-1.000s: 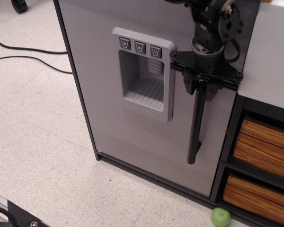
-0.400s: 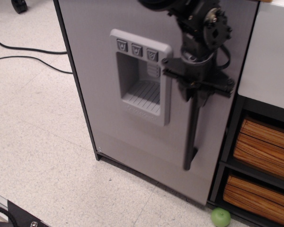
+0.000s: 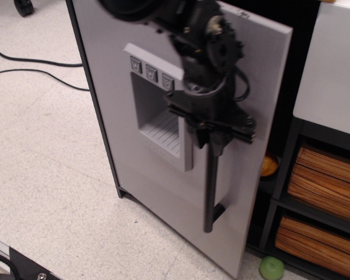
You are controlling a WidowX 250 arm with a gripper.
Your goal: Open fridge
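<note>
The fridge's flat grey door [image 3: 114,87] is swung partly open, hinged at its left edge. Its right edge stands away from the black interior [image 3: 286,116]. The grey dispenser recess [image 3: 157,114] with three buttons faces me. My black gripper [image 3: 213,134] is shut on the upper part of the black vertical bar handle [image 3: 210,192]. The arm comes down from the top of the view and hides part of the door. An orange object [image 3: 269,165] shows inside the fridge through the gap.
The white-topped unit [image 3: 332,70] with orange wood-slat drawers [image 3: 326,175] stands right of the fridge. A green ball [image 3: 272,268] lies on the floor below it. Black cables [image 3: 35,64] run across the speckled floor at left.
The door has swung open to the left, and the gripper has moved left and toward me with the handle. The dark interior and the orange object inside have come into view.
</note>
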